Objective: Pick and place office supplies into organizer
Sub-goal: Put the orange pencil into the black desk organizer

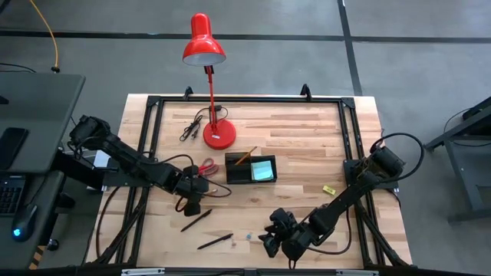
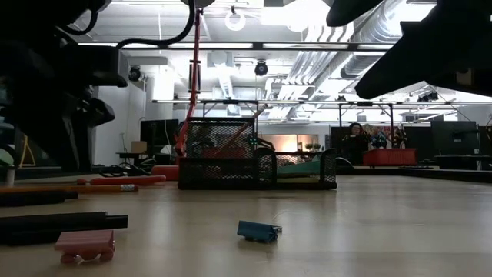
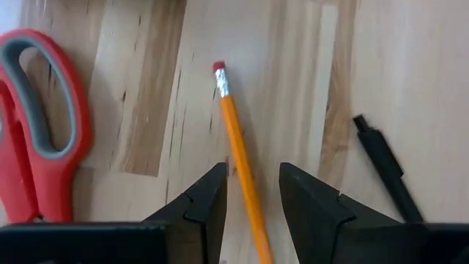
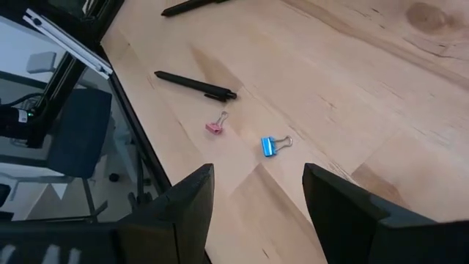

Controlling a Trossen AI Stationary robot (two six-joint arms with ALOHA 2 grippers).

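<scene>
- Left gripper: I see its two dark, blunt fingers spread a little, straddling an orange pencil without visibly pinching it; the pencil is a slim shaft with a metal ferrule and red eraser tip, lying flat on the pale wood-grain table.
- Beside that gripper: red-handled scissors with grey-lined loops on one side, a matte black pen on the other.
- Right gripper: I read its fingers as parted and empty, hanging above the near edge of the table, right of centre.
- Ahead of it: a small blue binder clip, a smaller pink clip and another black pen.
- Organizer: low black mesh tray mid-table, holding a slanted pencil in its left compartment and a teal pad in its right.
- Just behind it, slightly left: the glossy red lamp.
</scene>
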